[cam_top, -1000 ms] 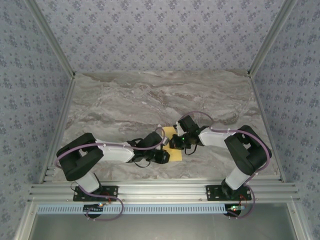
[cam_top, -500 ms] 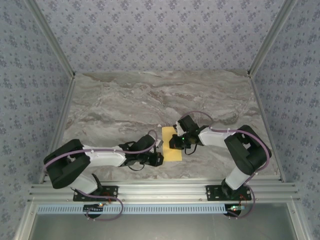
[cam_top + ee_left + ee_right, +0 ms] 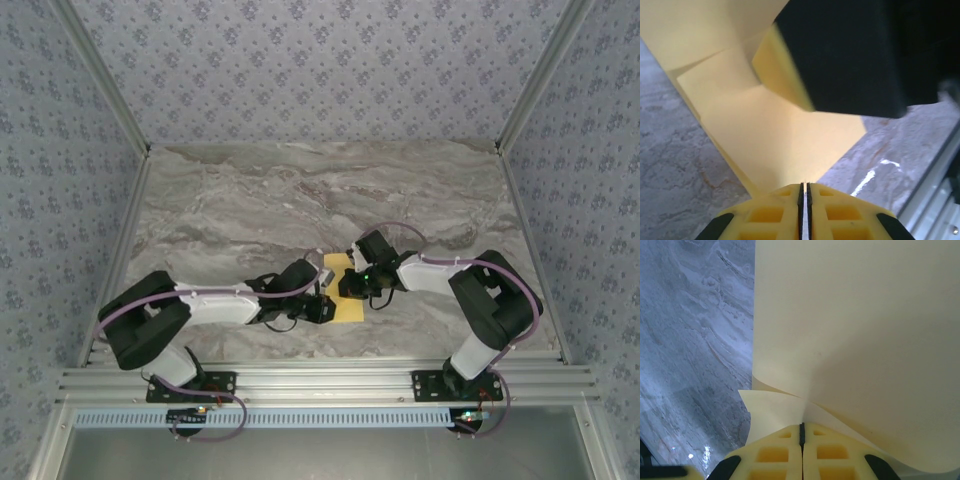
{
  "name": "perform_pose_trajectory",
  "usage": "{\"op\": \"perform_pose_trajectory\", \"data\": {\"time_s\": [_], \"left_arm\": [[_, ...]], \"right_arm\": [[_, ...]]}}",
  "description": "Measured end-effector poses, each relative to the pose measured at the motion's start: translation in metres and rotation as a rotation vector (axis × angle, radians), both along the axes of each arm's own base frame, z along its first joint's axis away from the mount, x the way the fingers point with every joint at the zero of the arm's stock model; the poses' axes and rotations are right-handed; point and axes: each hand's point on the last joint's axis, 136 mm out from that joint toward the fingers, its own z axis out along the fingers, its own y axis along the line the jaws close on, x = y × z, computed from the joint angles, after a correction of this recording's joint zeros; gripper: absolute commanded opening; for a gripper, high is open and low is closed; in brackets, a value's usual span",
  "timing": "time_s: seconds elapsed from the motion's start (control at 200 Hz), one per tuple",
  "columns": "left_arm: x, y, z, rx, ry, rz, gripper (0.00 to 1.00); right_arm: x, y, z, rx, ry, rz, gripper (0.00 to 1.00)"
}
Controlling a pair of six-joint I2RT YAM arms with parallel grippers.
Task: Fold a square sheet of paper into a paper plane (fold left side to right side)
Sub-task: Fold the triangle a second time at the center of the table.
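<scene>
Yellow paper [image 3: 347,311] lies toward the table's [image 3: 230,200] 6 o'clock, layered, with one flap curling up. My left gripper [image 3: 803,192] hovers open just above its 8 o'clock edge. My right gripper [image 3: 801,432] is clamped on its 3 o'clock flap.

Place: a robot test cell in a lab, not a home or shop.
Enclosure: bare aluminium frame posts [image 3: 105,75] rise from the far corners of the table, holding panel walls [image 3: 320,70] papered in a small grey-lilac floral print.
Work surface: a marble-pattern tabletop [image 3: 250,200], fenced along its side edges by the same metal profile.
Mounting: stacked aluminium rails [image 3: 320,382] run along the near edge, with a slotted strip [image 3: 300,417] beside them.
Machines: a left arm [image 3: 215,305] and a right arm [image 3: 470,285], bolted to plates on those rails, meet over a yellow-orange sheet of paper [image 3: 345,308].
Wiring: purple cables [image 3: 130,308] loop along both arms; small lights [image 3: 468,413] glow at the bases.
</scene>
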Motion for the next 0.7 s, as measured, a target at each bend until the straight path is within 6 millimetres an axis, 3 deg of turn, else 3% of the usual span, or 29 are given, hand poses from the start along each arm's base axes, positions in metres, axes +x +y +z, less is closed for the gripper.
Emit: {"op": "perform_pose_trajectory", "data": {"time_s": [0.13,0.455,0.7], "left_arm": [[-0.002,0.004,-0.017,0.044,0.024,0.004,0.10],[0.001,-0.001,-0.017,0.049,0.015,0.006,0.09],[0.001,-0.001,-0.017,0.059,0.006,0.011,0.09]], "right_arm": [[0.000,0.001,0.002,0.007,-0.002,0.002,0.08],[-0.005,0.000,0.032,0.057,-0.061,0.019,0.08],[-0.026,0.004,0.024,0.048,-0.016,0.066,0.08]]}}
